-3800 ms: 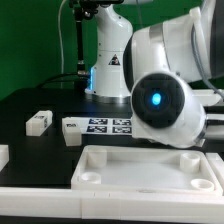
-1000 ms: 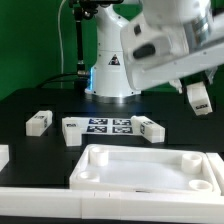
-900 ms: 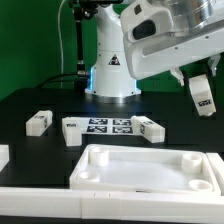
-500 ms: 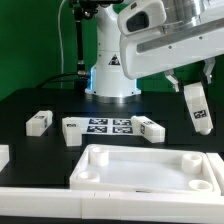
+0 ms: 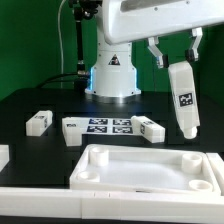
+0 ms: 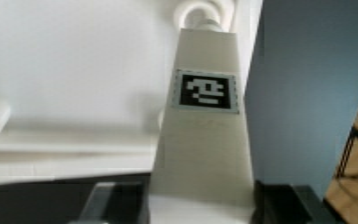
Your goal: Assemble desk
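Mid-air hold
Your gripper has its jaws clamped on a leg, near the table edge on the exterior view's right.

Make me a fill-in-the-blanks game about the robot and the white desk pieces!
The gripper holds one white ____ up in the air.
That piece stands nearly ____, not lying flat.
Next to the marker board lie ____ legs, one on each side.
The tabletop rests on a table coloured ____.
Missing words: leg, upright, two, black.
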### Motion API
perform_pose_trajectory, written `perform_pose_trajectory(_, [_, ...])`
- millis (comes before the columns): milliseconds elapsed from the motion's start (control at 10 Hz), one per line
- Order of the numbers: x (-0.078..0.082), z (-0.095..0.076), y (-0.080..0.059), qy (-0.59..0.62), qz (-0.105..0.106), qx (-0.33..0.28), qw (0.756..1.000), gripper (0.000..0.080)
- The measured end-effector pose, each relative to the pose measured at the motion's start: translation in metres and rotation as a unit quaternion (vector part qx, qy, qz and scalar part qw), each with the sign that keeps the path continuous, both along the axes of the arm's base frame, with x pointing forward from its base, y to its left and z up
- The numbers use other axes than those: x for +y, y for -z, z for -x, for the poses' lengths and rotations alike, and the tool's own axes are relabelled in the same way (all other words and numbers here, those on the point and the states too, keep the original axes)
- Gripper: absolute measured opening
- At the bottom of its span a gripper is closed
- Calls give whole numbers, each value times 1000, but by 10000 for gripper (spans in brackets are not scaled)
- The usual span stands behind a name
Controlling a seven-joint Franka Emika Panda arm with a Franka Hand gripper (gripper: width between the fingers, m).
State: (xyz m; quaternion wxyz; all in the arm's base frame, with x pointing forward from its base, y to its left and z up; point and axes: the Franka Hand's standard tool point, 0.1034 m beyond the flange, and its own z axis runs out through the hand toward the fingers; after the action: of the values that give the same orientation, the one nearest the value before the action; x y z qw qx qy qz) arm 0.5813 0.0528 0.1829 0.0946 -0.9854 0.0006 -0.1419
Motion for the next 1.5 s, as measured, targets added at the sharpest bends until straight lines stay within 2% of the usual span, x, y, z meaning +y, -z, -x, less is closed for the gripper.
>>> perform_pose_trajectory(200, [0, 0, 5, -15, 22, -22, 999, 281])
perform_pose_trajectory(300, [5, -5, 8, -53, 52, -32, 997, 281])
perform_pose_trajectory(600, [16, -25, -3, -114, 92, -49, 988, 281])
perform_pose_trajectory(1000, [15, -24, -1, -111, 90, -47, 989, 281])
perform_pose_trajectory(1100, [17, -31, 0, -128, 96, -51, 986, 281])
perform_pose_trajectory(1300, [19, -61, 2, -144, 98, -64, 983, 281])
perform_pose_trajectory(1500, [21, -75, 4, -153, 99, -71, 981, 281])
